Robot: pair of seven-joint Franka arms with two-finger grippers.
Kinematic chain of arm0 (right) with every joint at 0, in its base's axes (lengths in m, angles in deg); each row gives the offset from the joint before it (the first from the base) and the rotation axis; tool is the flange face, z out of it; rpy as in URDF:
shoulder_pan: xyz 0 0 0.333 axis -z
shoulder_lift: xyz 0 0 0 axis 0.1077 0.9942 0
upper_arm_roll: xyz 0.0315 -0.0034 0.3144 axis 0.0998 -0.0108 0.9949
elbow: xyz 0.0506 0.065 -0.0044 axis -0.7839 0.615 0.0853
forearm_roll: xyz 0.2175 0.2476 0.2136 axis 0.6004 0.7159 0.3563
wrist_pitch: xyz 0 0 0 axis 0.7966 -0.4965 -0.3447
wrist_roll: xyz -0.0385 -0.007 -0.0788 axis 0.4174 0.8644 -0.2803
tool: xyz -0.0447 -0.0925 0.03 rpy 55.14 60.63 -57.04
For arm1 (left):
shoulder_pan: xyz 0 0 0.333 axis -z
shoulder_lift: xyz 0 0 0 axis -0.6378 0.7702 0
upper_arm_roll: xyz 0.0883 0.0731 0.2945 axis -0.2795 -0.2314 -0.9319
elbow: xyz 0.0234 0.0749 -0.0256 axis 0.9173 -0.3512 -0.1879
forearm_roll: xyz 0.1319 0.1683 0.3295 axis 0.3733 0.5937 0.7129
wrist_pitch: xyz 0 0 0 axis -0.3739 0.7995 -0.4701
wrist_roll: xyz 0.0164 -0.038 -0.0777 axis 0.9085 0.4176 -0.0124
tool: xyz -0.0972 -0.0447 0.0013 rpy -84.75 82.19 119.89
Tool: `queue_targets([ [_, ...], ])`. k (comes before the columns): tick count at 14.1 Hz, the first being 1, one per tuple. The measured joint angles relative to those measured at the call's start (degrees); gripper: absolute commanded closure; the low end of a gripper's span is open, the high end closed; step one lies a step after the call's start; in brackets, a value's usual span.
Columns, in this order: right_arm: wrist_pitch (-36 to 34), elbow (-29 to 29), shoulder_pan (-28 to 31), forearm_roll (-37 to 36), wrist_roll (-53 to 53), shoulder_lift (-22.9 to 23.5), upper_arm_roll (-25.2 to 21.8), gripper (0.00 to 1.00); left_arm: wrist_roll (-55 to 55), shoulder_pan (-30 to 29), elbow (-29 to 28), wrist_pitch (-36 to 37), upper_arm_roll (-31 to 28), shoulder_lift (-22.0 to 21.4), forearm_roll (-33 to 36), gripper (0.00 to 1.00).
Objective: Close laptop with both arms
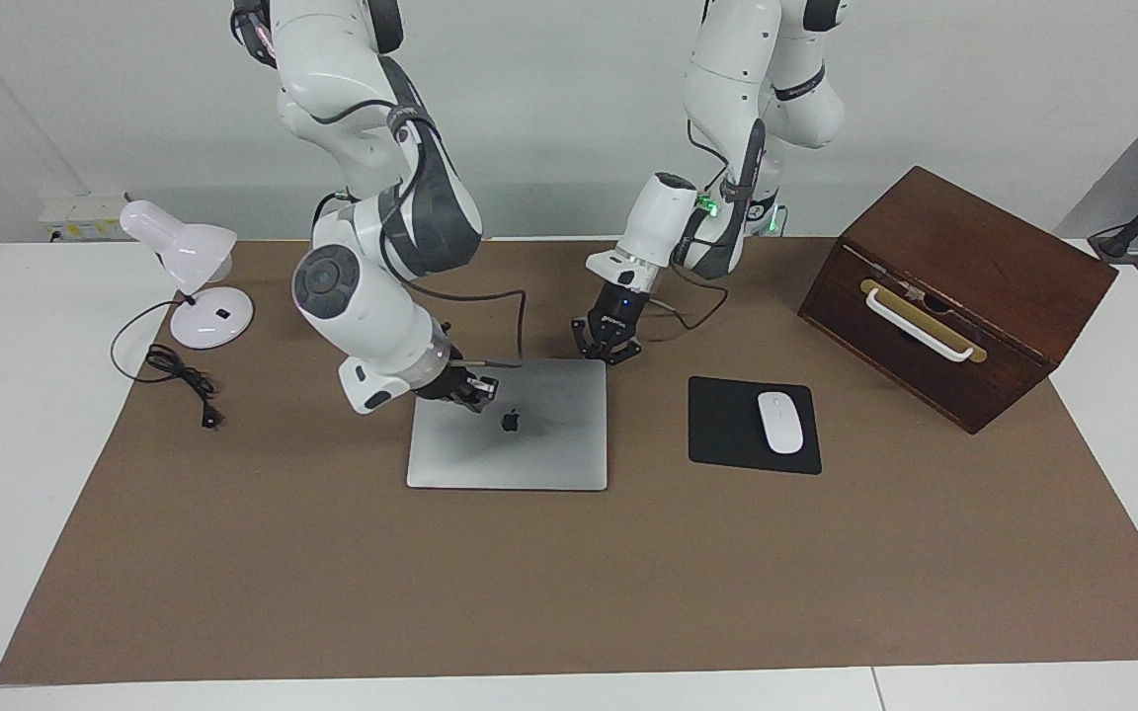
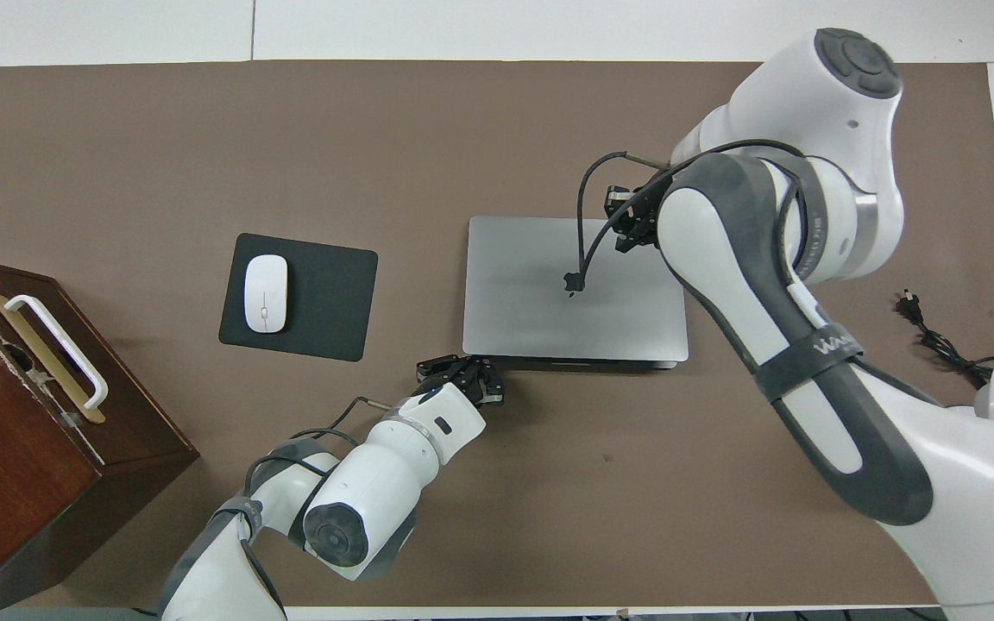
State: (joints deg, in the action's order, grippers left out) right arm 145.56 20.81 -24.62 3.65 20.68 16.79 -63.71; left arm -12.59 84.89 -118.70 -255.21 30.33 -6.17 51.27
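The laptop [image 1: 549, 454] [image 2: 531, 302] lies flat on the brown mat with its silver lid down and the black apple logo showing. My right gripper [image 1: 471, 391] [image 2: 631, 221] hangs shut a little above the lid, over the part toward the right arm's end, holding nothing. My left gripper [image 1: 609, 348] [image 2: 464, 373] is shut and low at the laptop's corner nearest the robots, on the left arm's side. Whether it touches the laptop I cannot tell.
A black mouse pad [image 1: 727, 434] with a white mouse [image 1: 780, 422] lies beside the laptop toward the left arm's end. A brown wooden box [image 1: 954, 296] with a white handle stands past it. A white desk lamp [image 1: 184, 259] and its black cable [image 1: 179, 380] sit at the right arm's end.
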Motion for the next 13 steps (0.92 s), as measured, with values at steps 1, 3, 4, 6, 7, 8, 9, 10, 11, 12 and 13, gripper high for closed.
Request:
queue_targets([
  [1, 0.0, 0.0, 1.03, -2.04, 1.79, -1.09, -0.13, 1.0, 0.03, 0.0, 0.0, -0.01, 0.0, 0.0, 0.0, 1.0],
  [3, 0.41, 0.03, 3.55, -6.21, 8.07, -2.17, -0.35, 1.0, 0.14, -0.04, 0.01, -0.03, -0.01, -0.02, 0.0, 1.0],
  [4, 1.8, 0.04, 5.16, -8.28, 11.49, -2.29, -0.44, 0.96, 0.14, -0.15, 0.04, -0.03, -0.01, -0.01, 0.0, 1.0],
  [6, 4.17, 0.07, 8.76, -11.72, 18.07, -2.29, -0.51, 0.81, 0.14, -0.63, 0.04, -0.03, 0.03, -0.02, 0.0, 1.0],
  [7, 5.07, 0.06, 10.44, -12.61, 21.38, -2.33, -0.53, 0.48, 0.14, -0.94, 0.02, -0.02, 0.01, -0.05, 0.0, 1.0],
  [8, 5.58, 0.04, 11.78, -12.83, 24.13, -2.48, -0.56, 0.0, 0.14, -1.3, -0.07, 0.0, 0.02, -0.12, 0.0, 1.0],
  [9, 5.74, -0.01, 12.66, -13.11, 25.92, -2.85, -0.56, 0.0, 0.14, -1.51, -0.25, 0.05, 0.0, -0.27, 0.0, 1.0],
  [10, 5.8, -0.07, 12.97, -13.92, 26.7, -3.48, -0.57, 0.0, 0.14, -1.55, -0.51, 0.17, -0.01, -0.53, 0.0, 1.0],
  [11, 5.81, -0.11, 12.92, -15.26, 26.8, -4.39, -0.52, 0.0, 0.14, -1.56, -0.85, 0.58, -0.02, -0.95, 0.0, 1.0],
  [12, 5.74, -0.13, 12.78, -16.15, 26.8, -5.5, -0.42, 0.0, 0.14, -1.57, -1.22, 1.39, -0.02, -1.55, 0.0, 1.0],
  [13, 5.24, -0.14, 12.7, -16.63, 26.8, -6.77, -0.28, 0.0, 0.14, -1.58, -1.7, 2.57, -0.02, -2.38, 0.0, 1.0],
])
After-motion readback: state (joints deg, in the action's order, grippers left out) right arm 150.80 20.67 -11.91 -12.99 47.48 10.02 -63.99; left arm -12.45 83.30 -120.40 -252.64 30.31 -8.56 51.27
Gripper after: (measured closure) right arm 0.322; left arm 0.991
